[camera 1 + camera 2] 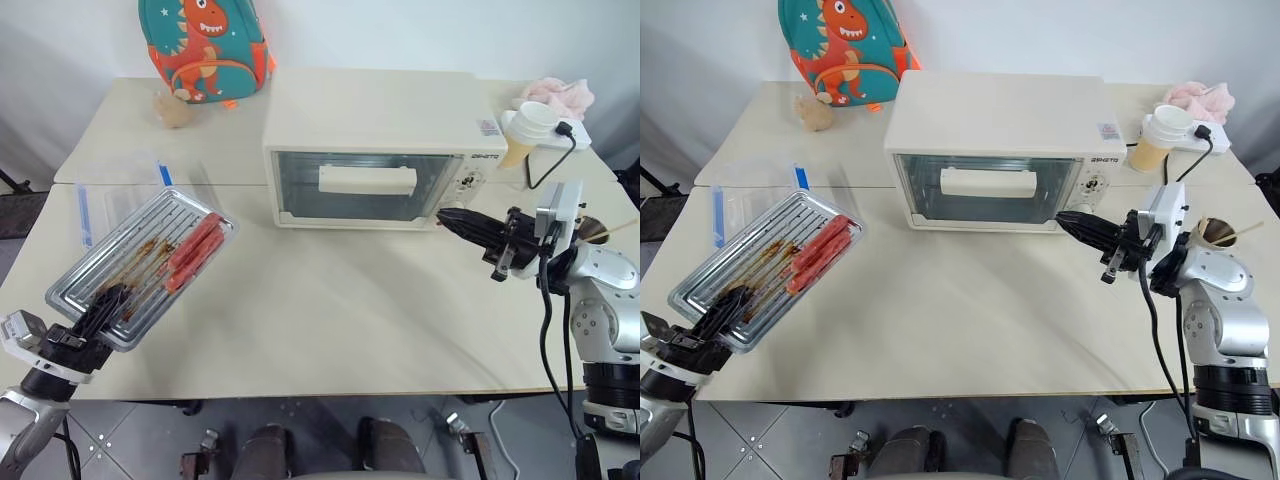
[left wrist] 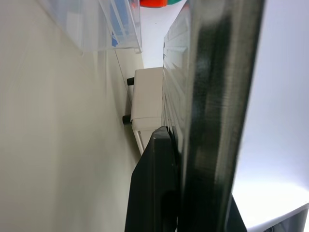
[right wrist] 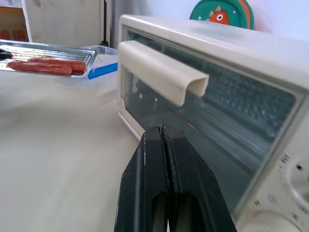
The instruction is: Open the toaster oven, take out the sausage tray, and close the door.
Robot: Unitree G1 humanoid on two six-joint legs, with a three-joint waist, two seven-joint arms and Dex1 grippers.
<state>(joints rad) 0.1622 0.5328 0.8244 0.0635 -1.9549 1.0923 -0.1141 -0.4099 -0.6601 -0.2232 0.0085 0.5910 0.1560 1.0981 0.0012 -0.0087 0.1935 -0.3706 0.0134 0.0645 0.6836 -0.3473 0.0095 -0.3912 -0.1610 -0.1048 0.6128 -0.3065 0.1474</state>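
Task nearly done — sausage tray [image 1: 150, 262] is out, pinched at its near corner by left gripper [image 1: 98, 318], over the table [image 1: 350, 310] left of toaster oven [image 1: 375, 145]. Door [image 1: 365, 185] looks closed; right gripper [image 1: 462, 224] pressed together, empty, at oven's front-right corner.

I see my right gripper [image 1: 446, 216]: two black tapered fingers on a black bracket, white box-shaped camera module above, silver-grey rounded wrist housing behind, black cables looping down the forearm. My left gripper [image 1: 100, 308] nearest the table edge: black ribbed fingers, grey metal bracket with small screws, black wrist collar, pale grey forearm shell.
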